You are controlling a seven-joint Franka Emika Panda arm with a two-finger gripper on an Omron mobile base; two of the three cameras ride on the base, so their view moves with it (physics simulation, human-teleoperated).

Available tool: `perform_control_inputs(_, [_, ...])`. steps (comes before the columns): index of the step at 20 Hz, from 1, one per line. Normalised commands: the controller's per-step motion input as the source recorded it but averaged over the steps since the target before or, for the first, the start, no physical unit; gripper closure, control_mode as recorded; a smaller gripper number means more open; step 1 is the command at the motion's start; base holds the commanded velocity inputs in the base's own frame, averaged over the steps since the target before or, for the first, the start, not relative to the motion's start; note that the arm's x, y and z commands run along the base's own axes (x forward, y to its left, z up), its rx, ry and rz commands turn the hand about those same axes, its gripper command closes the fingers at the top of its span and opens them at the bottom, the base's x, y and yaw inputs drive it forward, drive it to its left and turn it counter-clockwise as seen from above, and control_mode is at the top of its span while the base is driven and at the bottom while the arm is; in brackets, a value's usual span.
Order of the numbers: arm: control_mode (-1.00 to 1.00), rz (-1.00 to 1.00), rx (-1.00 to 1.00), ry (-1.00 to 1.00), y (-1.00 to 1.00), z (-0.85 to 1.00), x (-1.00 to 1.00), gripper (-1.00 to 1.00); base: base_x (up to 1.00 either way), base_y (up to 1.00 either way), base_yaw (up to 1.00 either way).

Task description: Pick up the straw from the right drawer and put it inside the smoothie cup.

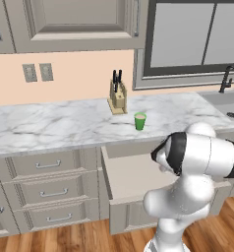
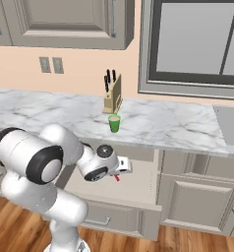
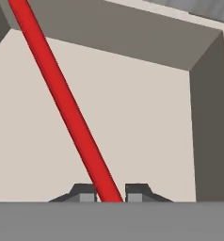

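Observation:
The red straw (image 3: 67,103) runs slantwise from between my two dark fingertips up to the top left of the hand view, over the plain beige floor of the right drawer (image 3: 142,122). My gripper (image 3: 110,194) is shut on the straw's near end. From the right base camera, the hand (image 2: 120,167) hangs over the open drawer (image 2: 138,184) with a short red piece of straw (image 2: 117,177) showing below it. The green smoothie cup (image 1: 140,121) (image 2: 114,123) stands on the marble counter just in front of the knife block. In the left base view the arm hides the hand.
A wooden knife block (image 1: 118,97) (image 2: 112,98) stands behind the cup. The sink and black tap (image 1: 227,78) lie at the counter's right end. Narrow stacked drawers (image 1: 52,192) sit left of the open drawer. The drawer's walls (image 3: 210,127) rise close around the hand.

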Motion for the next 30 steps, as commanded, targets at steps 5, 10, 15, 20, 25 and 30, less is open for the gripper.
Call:
perform_control_inputs(5, [-1.0, 0.0, 0.0, 0.0, 0.0, 1.0, 0.04, 1.0, 0.0, 0.0, 0.0])
perform_control_inputs(10, [-1.0, 0.0, -0.01, 0.0, 0.0, 1.0, 0.0, 1.0, 0.0, 0.0, 0.0])
perform_control_inputs(15, [-1.0, 0.01, 0.0, 0.0, 0.0, 1.0, 0.06, 1.0, 0.0, 0.0, 0.0])
perform_control_inputs(20, [-1.0, 0.0, 0.01, 0.0, 0.0, 0.82, 0.15, 1.0, 0.0, 0.0, 0.0])
perform_control_inputs(25, [-1.0, 0.02, 0.14, 0.0, 0.0, 0.53, 0.24, 1.0, 0.0, 0.0, 0.0])
perform_control_inputs(30, [-1.0, 0.11, 0.3, 0.0, 0.0, 0.13, 0.39, 1.0, 0.0, 0.0, 0.0])
